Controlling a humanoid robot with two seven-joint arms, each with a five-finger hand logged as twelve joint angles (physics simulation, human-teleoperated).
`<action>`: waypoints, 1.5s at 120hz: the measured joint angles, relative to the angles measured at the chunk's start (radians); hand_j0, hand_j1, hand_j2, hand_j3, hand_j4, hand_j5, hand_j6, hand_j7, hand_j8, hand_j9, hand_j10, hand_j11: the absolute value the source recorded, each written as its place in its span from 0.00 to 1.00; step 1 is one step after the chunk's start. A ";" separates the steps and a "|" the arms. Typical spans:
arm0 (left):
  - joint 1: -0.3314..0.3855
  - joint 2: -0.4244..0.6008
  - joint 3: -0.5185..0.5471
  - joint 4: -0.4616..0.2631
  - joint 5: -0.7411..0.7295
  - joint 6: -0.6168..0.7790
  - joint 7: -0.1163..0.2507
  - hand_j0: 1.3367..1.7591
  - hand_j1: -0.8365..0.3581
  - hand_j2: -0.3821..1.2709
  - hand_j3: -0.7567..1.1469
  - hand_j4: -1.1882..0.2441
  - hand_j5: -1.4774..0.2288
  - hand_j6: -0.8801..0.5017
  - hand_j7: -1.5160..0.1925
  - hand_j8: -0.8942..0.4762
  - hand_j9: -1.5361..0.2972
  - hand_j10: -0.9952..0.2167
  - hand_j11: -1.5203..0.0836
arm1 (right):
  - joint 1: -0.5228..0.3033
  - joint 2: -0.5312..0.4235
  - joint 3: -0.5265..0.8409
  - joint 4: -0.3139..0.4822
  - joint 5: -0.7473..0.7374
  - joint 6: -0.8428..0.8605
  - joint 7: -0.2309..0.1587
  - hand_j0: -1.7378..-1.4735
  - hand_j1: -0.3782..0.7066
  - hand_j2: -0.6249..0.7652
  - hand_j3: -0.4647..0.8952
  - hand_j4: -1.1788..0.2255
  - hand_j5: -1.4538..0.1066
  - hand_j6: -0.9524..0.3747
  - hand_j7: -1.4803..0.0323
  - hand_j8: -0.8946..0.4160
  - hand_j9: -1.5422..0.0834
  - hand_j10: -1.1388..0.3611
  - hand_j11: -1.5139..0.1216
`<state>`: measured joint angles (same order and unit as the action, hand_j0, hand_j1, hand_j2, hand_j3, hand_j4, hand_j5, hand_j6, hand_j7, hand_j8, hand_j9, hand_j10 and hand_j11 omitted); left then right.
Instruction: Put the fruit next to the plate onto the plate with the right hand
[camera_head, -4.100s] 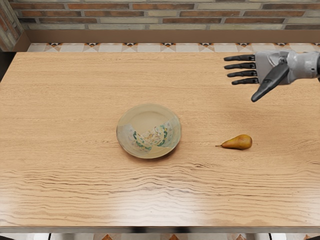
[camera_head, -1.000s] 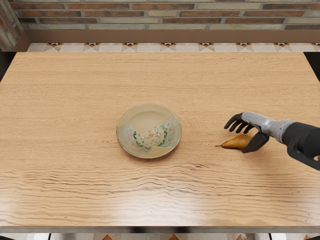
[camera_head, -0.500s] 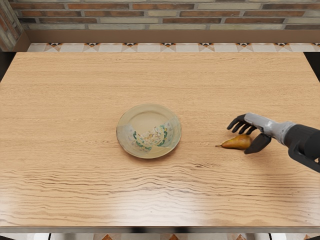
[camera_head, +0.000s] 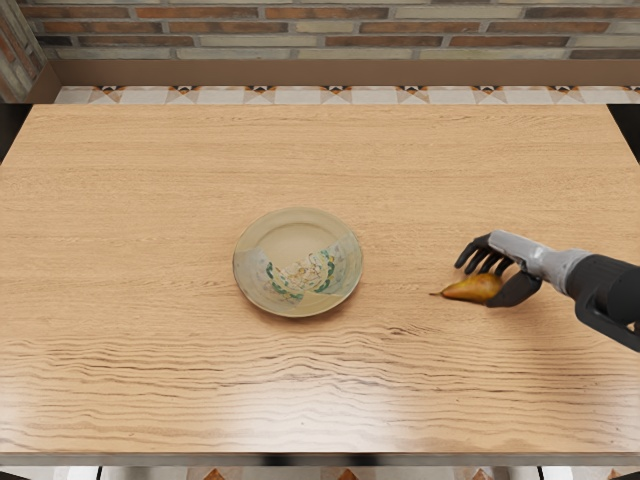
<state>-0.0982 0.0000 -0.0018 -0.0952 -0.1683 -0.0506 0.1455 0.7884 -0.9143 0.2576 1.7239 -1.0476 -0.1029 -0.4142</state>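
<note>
1. A pale wooden table (camera_head: 150, 180) fills most of the head view, with a brick wall (camera_head: 300, 40) and a strip of patterned tiles (camera_head: 330, 95) along its far edge.
2. A round plate (camera_head: 290, 232) with a green and blue flower pattern sits near the middle of the table and holds nothing.
3. A brown pear (camera_head: 472, 289) lies on its side on the bare wood, well to the right of the plate and apart from it. Its thin stem points left, toward the plate.
4. The right arm (camera_head: 600, 285) comes in from the right edge, low over the table.
5. The right hand (camera_head: 503, 262) is at the pear's thick end.
6. Its dark fingers (camera_head: 472, 255) are spread a little and curved downward just behind the fruit, while the thumb (camera_head: 516, 290) lies at the front, against the pear's right end.
7. The thick end sits between thumb and fingers, but the hand is not closed around it. Whether the fingers touch the skin cannot be told.
</note>
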 joint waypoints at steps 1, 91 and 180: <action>0.000 0.000 0.000 0.000 0.000 0.000 0.000 0.76 0.97 0.23 0.40 0.81 0.85 0.62 0.87 0.64 0.82 0.80 0.93 | 0.000 0.000 0.000 0.000 0.000 0.000 0.000 0.30 0.55 0.39 0.34 0.49 0.53 0.35 0.57 0.31 0.56 0.44 0.54; 0.000 0.000 0.000 0.000 0.000 0.000 0.000 0.76 0.97 0.23 0.40 0.82 0.85 0.62 0.87 0.64 0.82 0.80 0.93 | -0.044 0.036 0.002 -0.040 -0.066 -0.037 0.016 0.38 0.58 0.44 0.34 0.43 0.49 0.31 0.51 0.31 0.51 0.41 0.47; -0.001 0.000 0.000 0.000 0.000 0.000 0.000 0.76 0.97 0.23 0.40 0.81 0.85 0.62 0.87 0.64 0.82 0.80 0.93 | -0.031 0.026 0.048 -0.047 0.001 0.055 0.017 0.33 0.65 0.66 0.34 0.27 0.23 0.34 0.28 0.40 0.30 0.41 0.31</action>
<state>-0.0992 0.0000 -0.0018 -0.0951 -0.1682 -0.0506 0.1454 0.7575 -0.8882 0.3061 1.6769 -1.0471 -0.0481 -0.3970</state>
